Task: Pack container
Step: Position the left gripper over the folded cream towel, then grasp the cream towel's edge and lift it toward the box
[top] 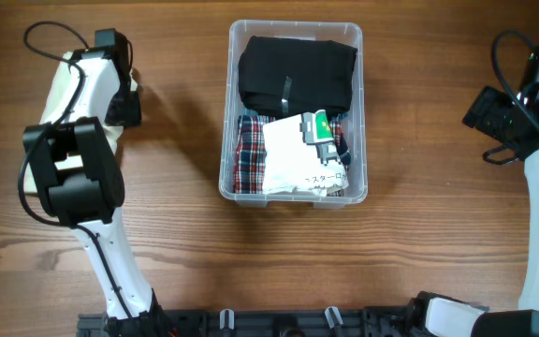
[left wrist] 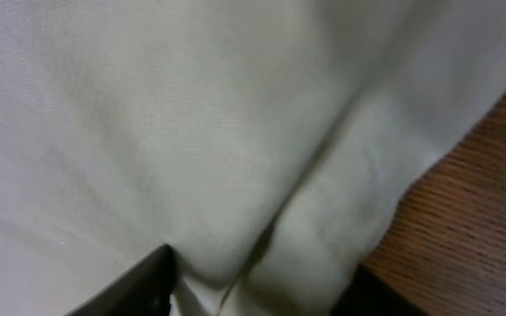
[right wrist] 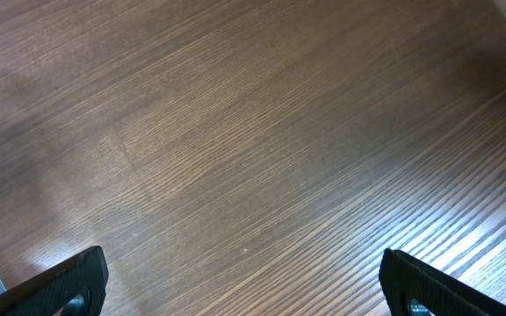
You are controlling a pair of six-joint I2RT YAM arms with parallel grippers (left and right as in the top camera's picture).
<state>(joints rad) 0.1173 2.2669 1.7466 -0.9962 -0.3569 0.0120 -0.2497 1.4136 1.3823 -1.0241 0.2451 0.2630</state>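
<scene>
The clear container [top: 225,140] stands at the table's middle. It holds a folded black garment [top: 298,73] at the far end, a plaid garment [top: 249,154] and a white printed garment [top: 298,159] with a green tag. A cream-white cloth [left wrist: 191,132] fills the left wrist view, and a fold of it is bunched between the two dark fingertips of my left gripper [left wrist: 257,290]. Overhead, my left gripper [top: 124,103] sits left of the container, with most of the cloth hidden under the arm. My right gripper [right wrist: 244,285] hangs open over bare wood, far right of the container [top: 494,122].
Bare wood grain [left wrist: 473,228] shows at the cloth's right edge. The left arm's elbow [top: 68,178] bends over the table's left side. The arms' mounting rail [top: 279,323] runs along the near edge.
</scene>
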